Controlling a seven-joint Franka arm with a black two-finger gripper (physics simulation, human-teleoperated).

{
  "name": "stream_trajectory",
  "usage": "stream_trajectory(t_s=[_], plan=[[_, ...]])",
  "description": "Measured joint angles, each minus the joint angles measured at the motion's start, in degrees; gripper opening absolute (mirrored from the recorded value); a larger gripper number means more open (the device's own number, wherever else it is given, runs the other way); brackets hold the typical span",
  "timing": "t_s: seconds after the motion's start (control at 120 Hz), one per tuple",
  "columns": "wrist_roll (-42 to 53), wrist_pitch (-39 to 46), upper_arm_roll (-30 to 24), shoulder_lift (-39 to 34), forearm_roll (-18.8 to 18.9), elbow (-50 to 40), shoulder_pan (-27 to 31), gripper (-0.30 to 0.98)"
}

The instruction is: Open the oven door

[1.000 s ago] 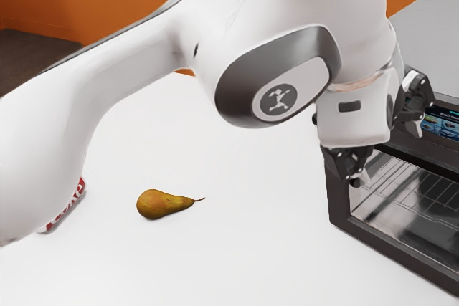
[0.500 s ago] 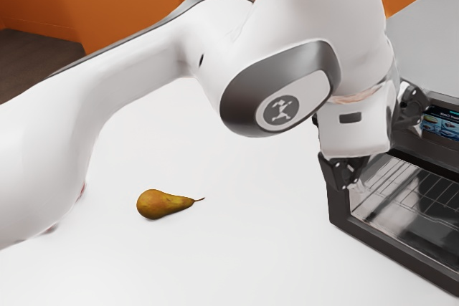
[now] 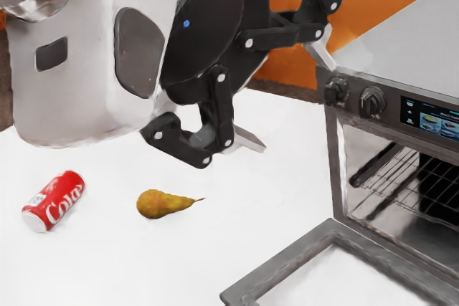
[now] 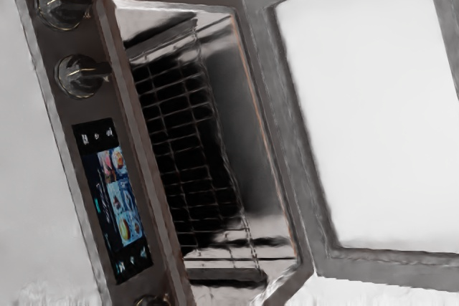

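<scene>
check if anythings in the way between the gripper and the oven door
Nothing visible stands between the open gripper and the oven door, which is already lowered open. The pear and the Coke can lie on the table off toward the exterior view's left, seemingly clear of that path.

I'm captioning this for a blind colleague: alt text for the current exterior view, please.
An oven with its door folded down open; near it, a robot arm's open, empty gripper. A Coke can and a pear lie on the white table.
</scene>
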Motion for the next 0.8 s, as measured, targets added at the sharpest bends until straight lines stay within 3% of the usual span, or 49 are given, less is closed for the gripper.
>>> stream_trajectory(t_s=[0.058,0.1,0.142,0.175,0.225,0.283,0.408,0.458,0.558,0.642,0.8], plan=[[0.2,-5.3,4.7,7.1,0.2,15.5,9.0,0.59],[0.7,-7.6,6.7,12.6,-4.4,22.3,20.3,0.61],[0.7,-9.4,7.7,16.8,-13.1,25.1,32.7,0.62],[0.5,-11.2,8.1,18.5,-17.9,26.4,42.3,0.63],[-0.1,-13.9,9.1,18.9,-20.5,27.6,54.1,0.64],[-2.4,-16.9,10.1,20.2,-22.3,28.3,61.2,0.65],[-8.7,-21.5,10.4,24.3,-24.8,27.1,61.0,0.66],[-11.7,-22.6,10.3,24.7,-22.8,25.5,59.0,0.66],[-19.5,-23.0,10.4,20.7,-17.9,17.0,54.0,0.66],[-25.6,-19.1,13.3,11.0,-17.9,2.5,52.2,0.66],[-32.7,-14.1,14.5,10.0,-18.5,0.2,54.1,0.66]])
